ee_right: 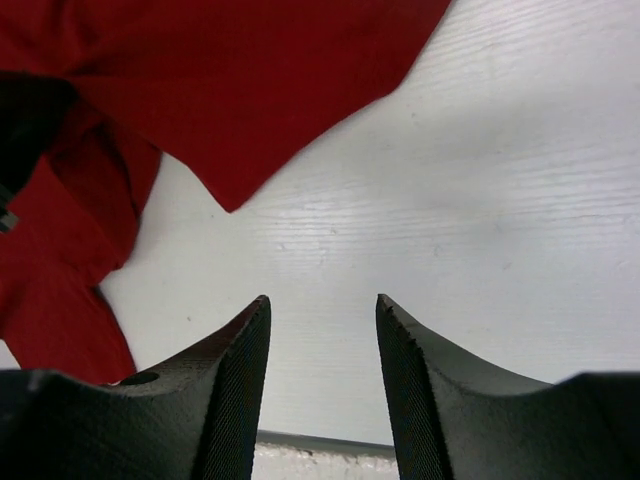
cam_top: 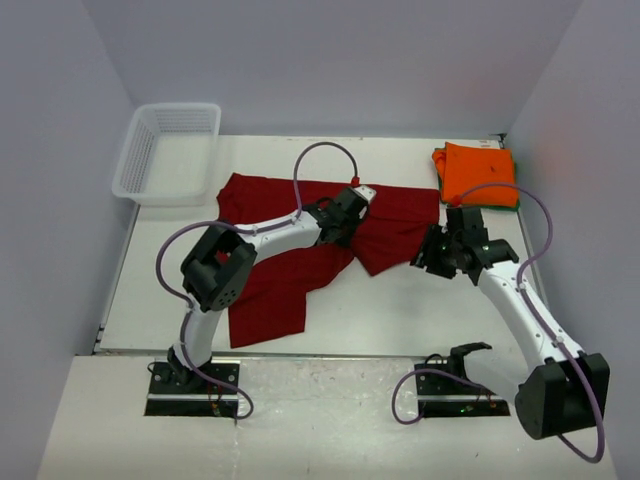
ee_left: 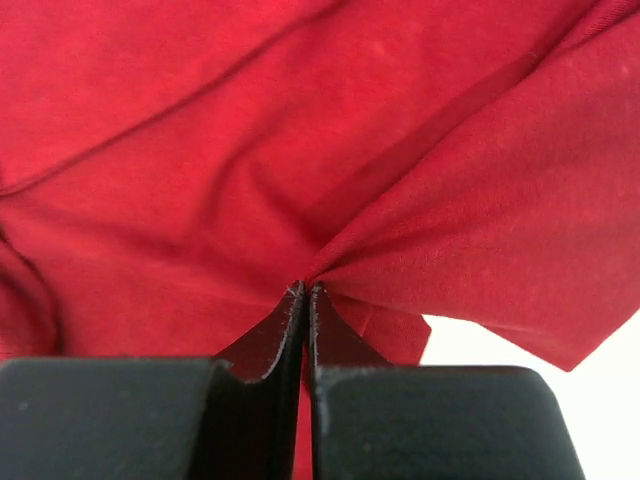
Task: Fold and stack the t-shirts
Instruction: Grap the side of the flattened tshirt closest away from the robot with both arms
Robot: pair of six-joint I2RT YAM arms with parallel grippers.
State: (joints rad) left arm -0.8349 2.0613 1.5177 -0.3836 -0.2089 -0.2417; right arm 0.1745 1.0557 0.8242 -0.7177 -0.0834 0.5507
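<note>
A dark red t-shirt [cam_top: 280, 270] lies spread and rumpled across the middle of the table. My left gripper [cam_top: 352, 222] sits on its upper middle and is shut on a pinch of the red cloth [ee_left: 330, 200], which bunches at the fingertips. My right gripper [cam_top: 425, 255] is open and empty, just right of the shirt's lower right corner [ee_right: 235, 195], over bare table. A folded bright orange t-shirt [cam_top: 477, 172] lies at the back right on a green shirt [cam_top: 488, 205] that shows only an edge.
A white plastic mesh basket [cam_top: 168, 152] stands at the back left. White walls close in the table on the left, back and right. The table's front edge [cam_top: 300, 352] runs just beyond the arm bases.
</note>
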